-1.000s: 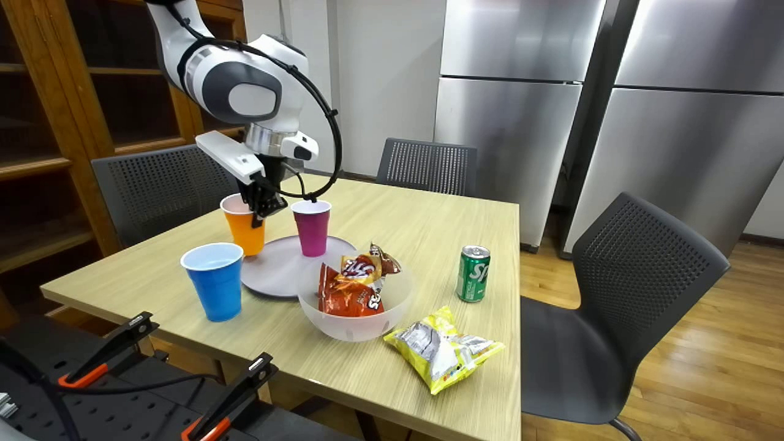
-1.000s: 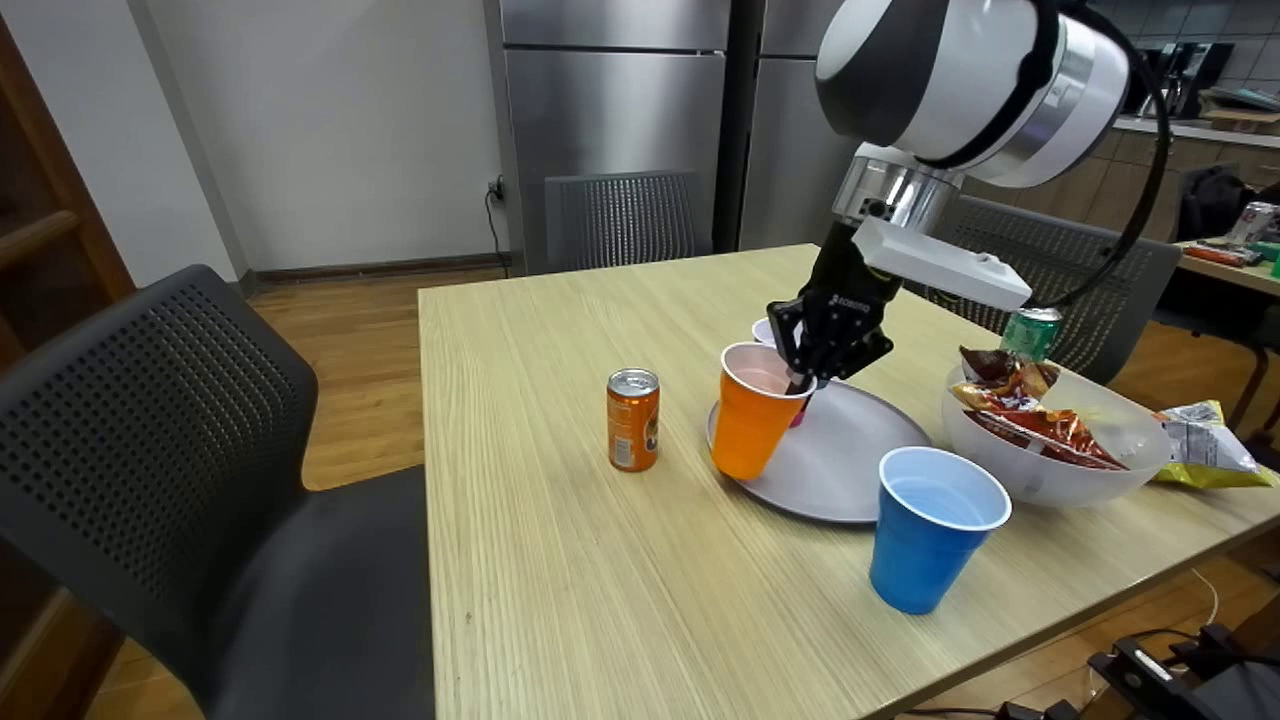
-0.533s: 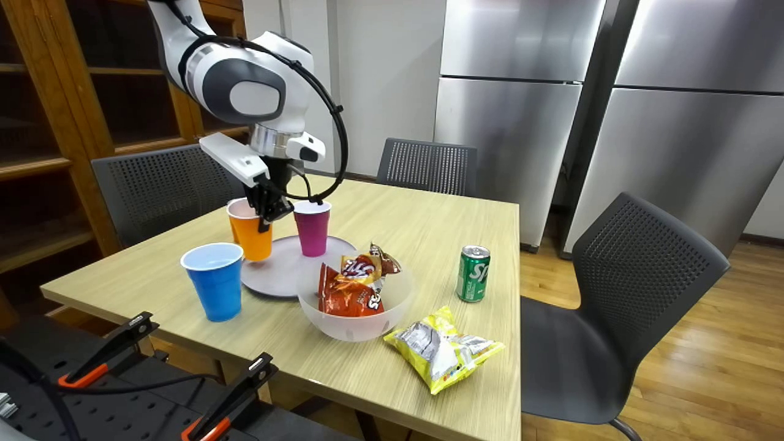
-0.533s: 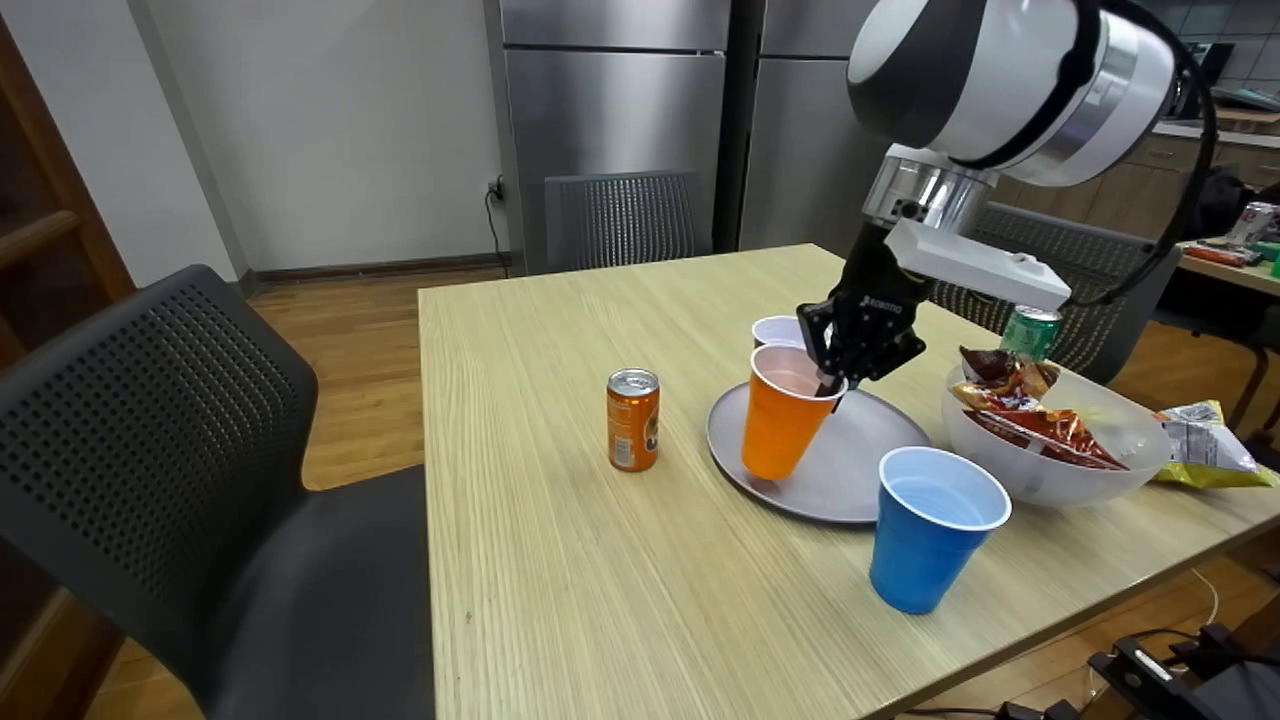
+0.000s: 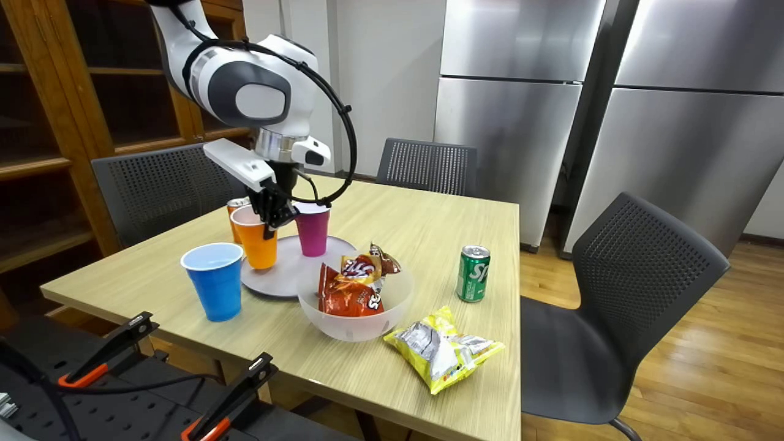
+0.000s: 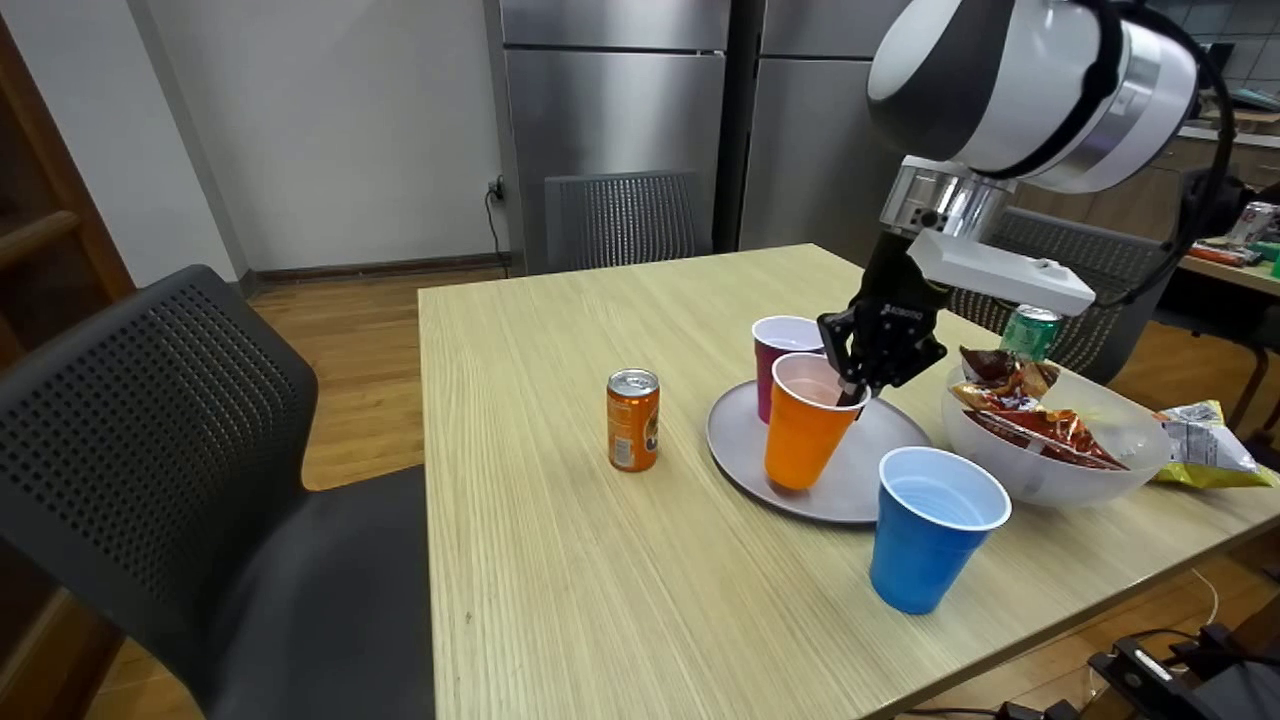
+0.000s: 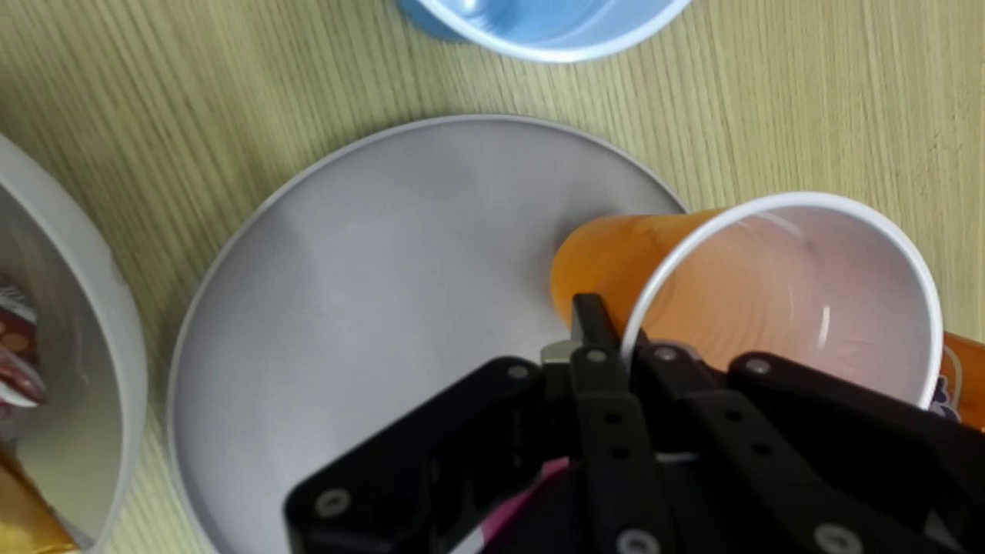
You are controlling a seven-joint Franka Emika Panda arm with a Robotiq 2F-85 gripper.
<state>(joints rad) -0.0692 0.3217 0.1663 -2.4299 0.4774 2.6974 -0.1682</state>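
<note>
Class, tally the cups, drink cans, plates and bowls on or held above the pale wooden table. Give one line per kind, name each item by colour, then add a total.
Cups: 3 (orange cup, purple cup, blue cup)
Drink cans: 2 (green can, orange can)
Plates: 1 (grey plate)
Bowls: 1 (translucent bowl)
Total: 7

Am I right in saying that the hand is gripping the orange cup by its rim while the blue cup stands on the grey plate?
One part is off: the blue cup stands on the table, beside the grey plate, as both exterior views show. The hand is indeed gripping the orange cup by its rim.
</note>
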